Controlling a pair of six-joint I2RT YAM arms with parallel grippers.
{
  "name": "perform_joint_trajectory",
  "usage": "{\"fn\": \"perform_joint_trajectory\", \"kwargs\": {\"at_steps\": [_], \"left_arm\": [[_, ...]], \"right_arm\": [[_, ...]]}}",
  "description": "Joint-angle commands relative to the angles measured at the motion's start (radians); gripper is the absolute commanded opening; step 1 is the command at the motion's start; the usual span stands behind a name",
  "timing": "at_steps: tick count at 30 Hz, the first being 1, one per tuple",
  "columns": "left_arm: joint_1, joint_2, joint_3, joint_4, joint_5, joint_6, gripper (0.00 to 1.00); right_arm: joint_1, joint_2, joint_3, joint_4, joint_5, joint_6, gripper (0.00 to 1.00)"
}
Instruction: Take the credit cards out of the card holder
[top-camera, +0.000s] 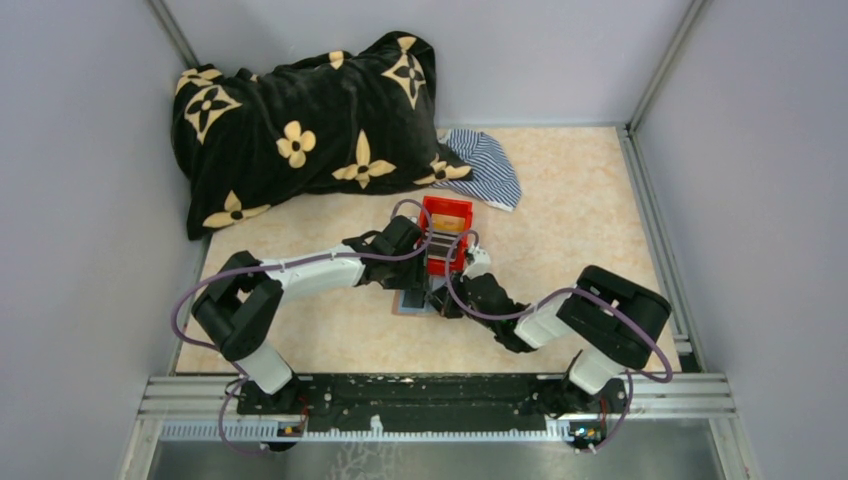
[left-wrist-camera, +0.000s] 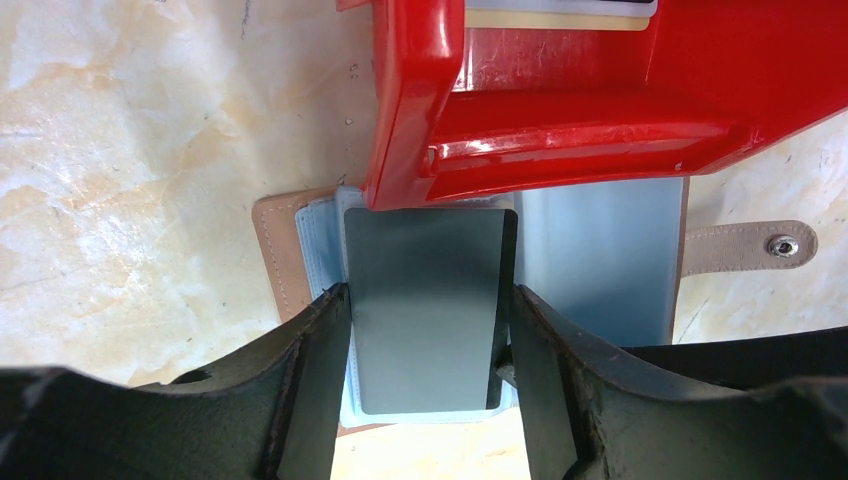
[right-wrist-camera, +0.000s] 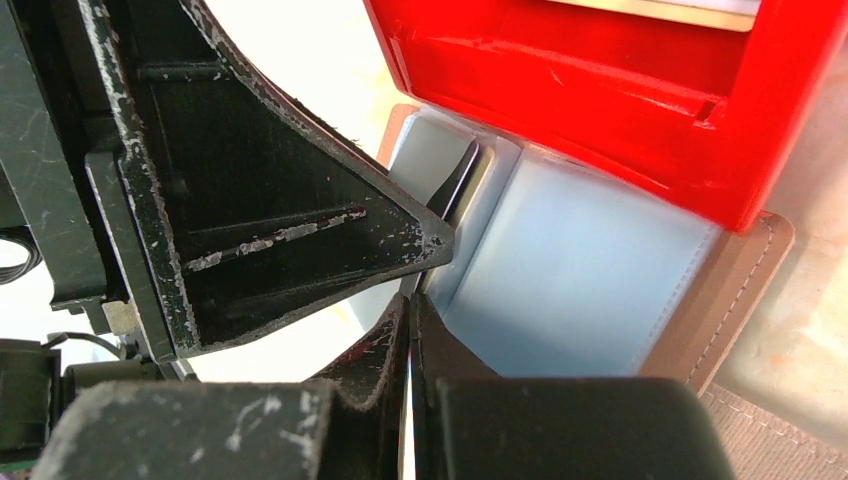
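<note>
Where thin grey card (left-wrist-camera: 425, 310) lies: between left fingers (left-wrist-camera: 335, 340), over brown leather card holder (left-wrist-camera: 600, 260).
Left fingers: clamping its edges.
Right fingers (right-wrist-camera: 402, 350): closed, empty.

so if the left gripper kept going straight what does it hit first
Most likely the glossy red plastic bin: its near wall sits right ahead of the left gripper, past the grey flat card between its fingers.

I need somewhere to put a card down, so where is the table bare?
Bare table lies right of the bin, between the striped cloth and the right wall. More lies between the wallet and the near rail. The centre is crowded: bin, wallet, left gripper on a card, right gripper.
</note>
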Motion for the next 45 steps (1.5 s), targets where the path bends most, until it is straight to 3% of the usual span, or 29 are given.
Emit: {"fn": "perform_joint_trajectory", "kwargs": {"at_steps": [1, 3, 6, 9, 36, 45], "left_arm": [[-0.008, 0.025, -0.018, 0.038, 0.064, -0.026, 0.62], [-0.008, 0.025, -0.018, 0.038, 0.063, -0.026, 0.62], [-0.008, 0.023, -0.019, 0.043, 0.068, -0.025, 0.49], [-0.008, 0.023, -0.018, 0.052, 0.087, -0.024, 0.46], [-0.008, 0.026, -0.027, 0.085, 0.133, -0.023, 0.43], [-0.008, 0.026, -0.03, 0.094, 0.13, -0.027, 0.43]], "right_arm": [[0.001, 0.002, 0.014, 0.034, -0.054, -0.002, 0.0], [0.002, -0.012, 0.013, 0.029, -0.061, 0.0, 0.02], [0.001, -0.036, 0.012, 0.023, -0.061, -0.002, 0.16], [0.0, -0.047, 0.025, -0.002, -0.055, -0.01, 0.24], [-0.016, 0.064, 0.062, 0.166, -0.182, 0.016, 0.24], [-0.016, 0.245, 0.07, 0.432, -0.339, 0.17, 0.24]]}}
